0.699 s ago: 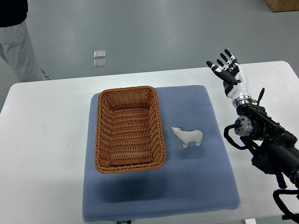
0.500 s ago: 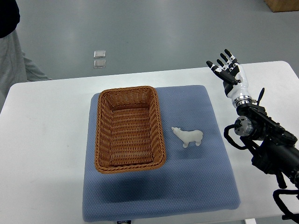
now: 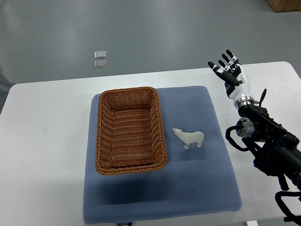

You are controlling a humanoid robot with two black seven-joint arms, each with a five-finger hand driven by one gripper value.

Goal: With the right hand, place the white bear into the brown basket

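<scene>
On the blue mat (image 3: 188, 188), the white bear (image 3: 189, 137) lies beside the brown basket (image 3: 130, 130); the right hand (image 3: 230, 73) waits spread, ungrasping.

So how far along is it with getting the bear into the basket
Nothing looks done yet. The white bear lies on the blue mat, just right of the brown basket, which is empty. The right hand hovers open over the table's far right, holding nothing. Left to do: reach, grasp the bear, and set it in the basket.
</scene>
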